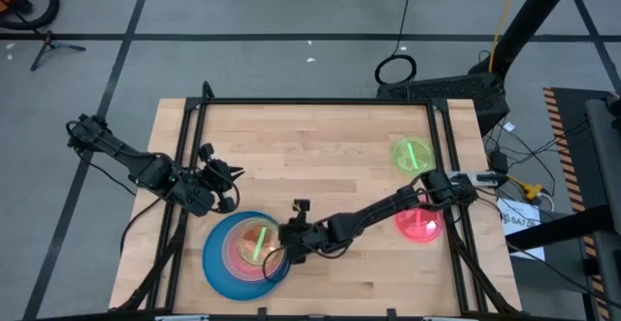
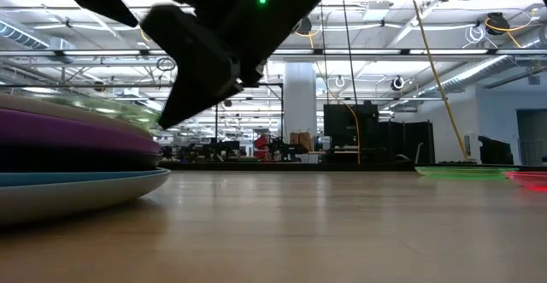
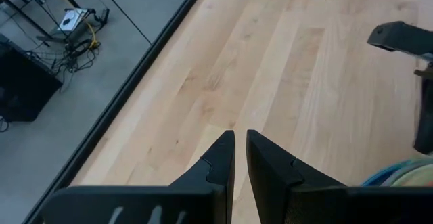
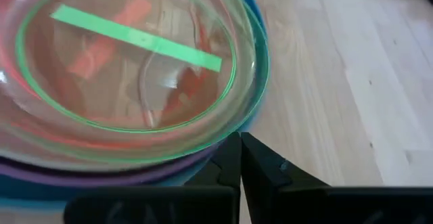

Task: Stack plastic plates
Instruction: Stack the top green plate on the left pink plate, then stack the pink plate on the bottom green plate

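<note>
High view, item one: stack of plates (image 1: 243, 253) on the table's (image 1: 320, 146) near left part, blue plate (image 1: 215, 268) lowest, green-rimmed clear plate (image 4: 128, 68) on top. Two loose plates at far right: neon green plate (image 1: 412, 154), pink plate (image 1: 419, 224). Our right gripper (image 4: 240, 158), fingers pressed together and empty, sits at the stack's rim; nudging it, we judge, could slide the top plates. Our left gripper (image 3: 239, 153), slightly open, waits just beside.
</note>
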